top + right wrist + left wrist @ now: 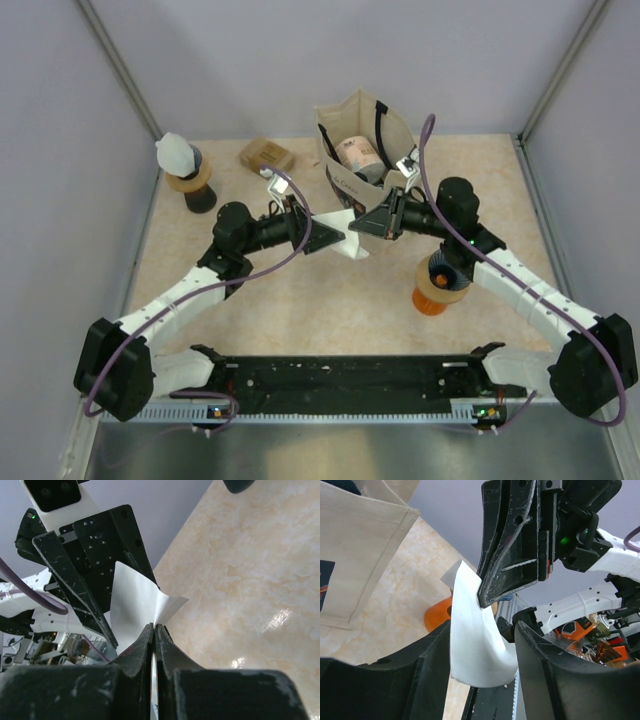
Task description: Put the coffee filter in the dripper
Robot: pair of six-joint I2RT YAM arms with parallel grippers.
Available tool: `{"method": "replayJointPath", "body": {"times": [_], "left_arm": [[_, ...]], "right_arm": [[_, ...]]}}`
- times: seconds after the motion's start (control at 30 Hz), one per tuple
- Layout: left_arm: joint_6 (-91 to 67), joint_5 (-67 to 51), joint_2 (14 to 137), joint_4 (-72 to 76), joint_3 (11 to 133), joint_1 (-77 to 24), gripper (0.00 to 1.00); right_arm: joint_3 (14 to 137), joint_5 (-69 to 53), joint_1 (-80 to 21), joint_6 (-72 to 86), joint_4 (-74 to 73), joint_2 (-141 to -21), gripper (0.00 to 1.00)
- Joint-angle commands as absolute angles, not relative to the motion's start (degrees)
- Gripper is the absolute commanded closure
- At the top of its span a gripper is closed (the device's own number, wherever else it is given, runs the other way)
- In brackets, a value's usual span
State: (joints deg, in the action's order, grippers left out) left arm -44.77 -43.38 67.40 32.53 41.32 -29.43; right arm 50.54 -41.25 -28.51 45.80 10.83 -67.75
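The right hand (153,628) pinches the white paper coffee filter (132,602) above the tabletop's middle, with the left hand (482,666) spread around it. The left should grip one wall squarely, opening the cone for the orange plastic dripper (432,288).

A beige canvas tote bag (395,128) with black straps (380,120) is seen standing open at the far side of a beige marbled tabletop (330,320). A pink patterned cylinder (353,152) is lodged inside it. A small flat brown packet (266,155) is laid near the bag's left side, apart from it. The table is enclosed by pale grey walls (330,60).
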Motion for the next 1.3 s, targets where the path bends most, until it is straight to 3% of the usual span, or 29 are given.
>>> {"method": "replayJointPath", "body": {"times": [0.0,0.3,0.43,0.53,0.67,0.73,0.83,1.0,1.27], "left_arm": [[-43.7,-41.9,66.7,32.1,43.9,-29.6,0.48],[-44.3,-41.3,67.2,29.4,44.6,-29.7,1.00],[-44.5,-39.7,66.9,27.4,45.2,-29.8,1.00],[-44.3,-38.3,66.7,24.2,46.0,-29.8,1.00],[-43.9,-35.0,66.4,17.0,47.6,-29.8,1.00],[-43.3,-32.0,66.0,12.3,48.5,-29.7,1.00],[-42.4,-26.4,65.6,5.8,50.0,-29.7,1.00],[-46.7,-19.4,66.8,-3.9,53.4,-29.8,1.00],[-50.4,-18.4,68.2,-9.1,55.8,-29.8,1.00]], "right_arm": [[51.4,-42.1,-29.4,42.5,9.5,-67.0,1.00],[51.5,-39.3,-29.4,41.0,9.2,-68.1,1.00],[52.2,-37.9,-29.6,39.3,7.6,-69.2,1.00],[53.6,-34.1,-30.0,34.5,2.7,-69.1,0.69],[54.1,-24.5,-29.9,26.0,-4.0,-65.4,0.50],[53.4,-20.3,-29.9,20.7,-6.8,-62.3,0.26],[51.3,-19.1,-30.6,12.1,-9.1,-57.3,0.13],[47.9,-15.8,-38.9,1.7,-4.9,-53.6,0.12],[51.1,-0.3,-53.8,-13.4,-1.9,-64.8,0.14]]}}
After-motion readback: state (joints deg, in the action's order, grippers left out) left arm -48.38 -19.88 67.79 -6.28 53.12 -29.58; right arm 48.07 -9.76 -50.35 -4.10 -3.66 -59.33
